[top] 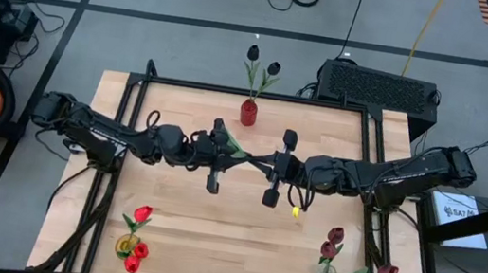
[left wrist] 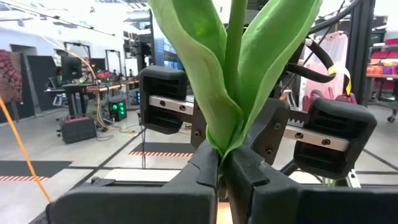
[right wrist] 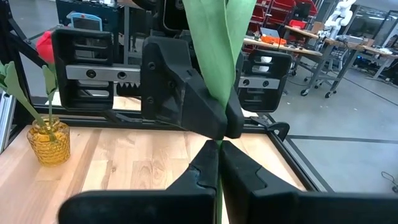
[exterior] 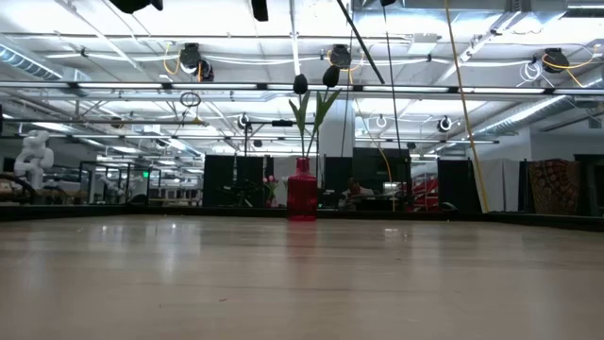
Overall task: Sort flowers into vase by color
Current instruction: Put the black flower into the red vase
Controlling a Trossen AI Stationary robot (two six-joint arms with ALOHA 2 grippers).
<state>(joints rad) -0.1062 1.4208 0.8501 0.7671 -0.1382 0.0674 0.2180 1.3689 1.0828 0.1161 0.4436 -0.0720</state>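
At the near left of the table (top: 229,240), a yellow vase (top: 127,246) is seen, and 3 red flowers (top: 142,212) are held in it. At the near right, a clear vase (top: 327,271) is set. 2 maroon flowers (top: 336,234) stand up from it, and a 3rd maroon head is seen low on its right, its green stem running back to the vase.

Over the middle of the table, both arms are stretched in from the sides and are met tip to tip. The left gripper (left wrist: 222,163) is closed, and the base of a green-leaved flower (left wrist: 233,74) is pinched between its fingers. The right gripper (right wrist: 217,158) is closed too, and the thin stem of the same flower is clamped between its fingers, just beside the left gripper's hold. The flower is thus held clear of the table by both grippers at once, with its 2 long leaves spread above the left fingers. The colour of its head cannot be told.

Farther off, at the middle of the far edge, a red vase (top: 248,111) is placed upright. 2 black flowers (top: 253,53) stand in it, with their leaves fanned between them. Beyond the far right corner, a black case (top: 380,87) is set on the floor.
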